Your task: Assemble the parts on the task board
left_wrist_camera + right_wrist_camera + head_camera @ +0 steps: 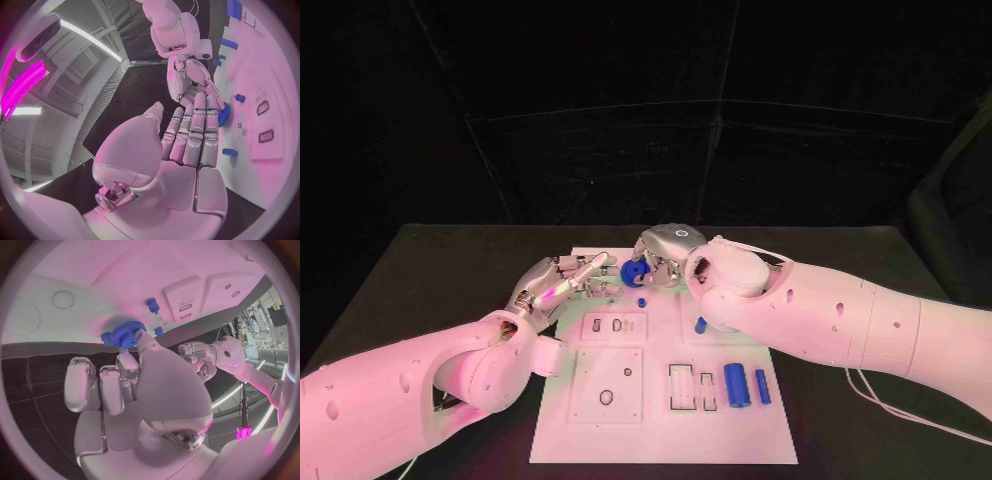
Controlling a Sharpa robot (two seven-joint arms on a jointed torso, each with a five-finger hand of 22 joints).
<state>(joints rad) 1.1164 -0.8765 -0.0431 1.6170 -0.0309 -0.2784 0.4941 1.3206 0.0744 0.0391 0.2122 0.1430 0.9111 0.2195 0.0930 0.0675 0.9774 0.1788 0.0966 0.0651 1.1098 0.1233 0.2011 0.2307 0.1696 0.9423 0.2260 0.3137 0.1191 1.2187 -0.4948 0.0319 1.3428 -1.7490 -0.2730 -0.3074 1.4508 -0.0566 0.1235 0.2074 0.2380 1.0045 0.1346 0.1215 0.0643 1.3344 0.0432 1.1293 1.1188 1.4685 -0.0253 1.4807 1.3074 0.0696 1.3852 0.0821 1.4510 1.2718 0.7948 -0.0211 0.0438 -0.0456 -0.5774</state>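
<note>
Holding the gear [633,272] at the board's [733,440] far end, our right hand [668,250] pinches it for seating; left hand [560,283], fingers extended and empty, steadies alongside.

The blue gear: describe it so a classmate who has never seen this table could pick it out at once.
Start at the white task board and go to its far end, where the two hands meet. The blue gear sits at the right hand's fingertips. Unlike the smooth blue cylinders nearer the robot, it is round and toothed.
</note>
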